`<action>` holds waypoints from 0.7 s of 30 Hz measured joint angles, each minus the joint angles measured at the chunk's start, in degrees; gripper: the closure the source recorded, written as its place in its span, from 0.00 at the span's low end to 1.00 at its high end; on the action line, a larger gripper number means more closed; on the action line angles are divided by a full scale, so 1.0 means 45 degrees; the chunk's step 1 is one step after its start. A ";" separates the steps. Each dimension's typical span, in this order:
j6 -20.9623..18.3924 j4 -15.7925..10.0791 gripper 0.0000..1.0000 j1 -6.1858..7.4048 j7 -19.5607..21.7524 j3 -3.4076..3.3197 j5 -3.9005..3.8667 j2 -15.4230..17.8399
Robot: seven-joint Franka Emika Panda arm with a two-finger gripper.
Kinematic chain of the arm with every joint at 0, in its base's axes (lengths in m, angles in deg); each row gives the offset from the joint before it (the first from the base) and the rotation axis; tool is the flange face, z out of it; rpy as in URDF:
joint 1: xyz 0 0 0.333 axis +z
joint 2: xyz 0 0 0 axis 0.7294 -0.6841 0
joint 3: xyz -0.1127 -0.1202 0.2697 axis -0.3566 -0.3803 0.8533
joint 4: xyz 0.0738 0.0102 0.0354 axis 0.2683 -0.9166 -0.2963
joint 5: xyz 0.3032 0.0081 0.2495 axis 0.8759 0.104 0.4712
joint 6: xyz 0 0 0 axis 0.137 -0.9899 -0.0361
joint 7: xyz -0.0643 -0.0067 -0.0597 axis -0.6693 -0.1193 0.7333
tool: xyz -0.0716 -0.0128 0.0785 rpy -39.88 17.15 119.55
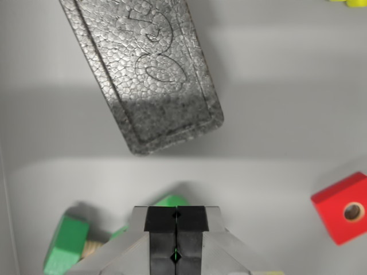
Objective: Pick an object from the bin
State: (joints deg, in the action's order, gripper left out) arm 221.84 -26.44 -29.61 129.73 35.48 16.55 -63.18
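Fingers (176, 238) nearest your lens: black pads pressed together, thin green sliver showing in seam, but clenched on nothing. Green bolt toy (69, 243) lies just beside and beneath fingers, toward wrist view's left, wooden thread exposed; judge it your pick target. Grey foam block (143, 69) ahead of fingers, tilted, flat on bin floor (275, 103). Embossed marking on foam, looks like "33", not certain. Red cube (343, 207) with hole well off to wrist view's right.

A robot test bin in a lab: plain pale bin floor (275, 114), grey foam block (143, 69) above the jaws, red drilled cube (343, 207) and green wooden bolt (67, 243) beside them.
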 joint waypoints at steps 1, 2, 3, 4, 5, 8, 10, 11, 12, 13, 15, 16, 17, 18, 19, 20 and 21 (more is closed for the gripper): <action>-0.0048 -0.0009 1.00 0.0000 0.0000 0.0001 0.0000 0.0057; -0.0133 -0.0025 1.00 0.0000 0.0000 0.0003 0.0001 0.0163; -0.0225 -0.0043 1.00 0.0000 0.0000 0.0005 0.0001 0.0273; -0.0326 -0.0059 1.00 0.0000 0.0000 0.0007 0.0002 0.0384; -0.0423 -0.0074 1.00 0.0000 0.0000 0.0009 0.0003 0.0489; -0.0724 -0.0102 1.00 0.0000 0.0000 0.0015 0.0006 0.0807; -0.0888 -0.0110 1.00 0.0000 0.0000 0.0018 0.0008 0.0972; -0.1000 -0.0113 1.00 0.0000 0.0000 0.0020 0.0009 0.1083; -0.1112 -0.0116 1.00 0.0000 0.0000 0.0022 0.0009 0.1190; -0.1218 -0.0117 1.00 0.0000 0.0000 0.0024 0.0012 0.1298; -0.1465 -0.0118 1.00 0.0000 0.0000 0.0028 0.0014 0.1526; -0.1584 -0.0117 1.00 0.0000 -0.0001 0.0031 0.0015 0.1640; -0.1691 -0.0117 1.00 0.0000 -0.0001 0.0033 0.0017 0.1750; -0.1807 -0.0115 1.00 0.0000 -0.0001 0.0035 0.0018 0.1854; -0.1868 -0.0112 1.00 0.0000 -0.0001 0.0036 0.0018 0.1907; -0.1986 -0.0107 1.00 0.0000 -0.0001 0.0038 0.0020 0.2012; -0.2105 -0.0100 1.00 0.0000 -0.0001 0.0040 0.0021 0.2117</action>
State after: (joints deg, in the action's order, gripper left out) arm 212.37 -26.89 -29.61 129.72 35.66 16.64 -53.65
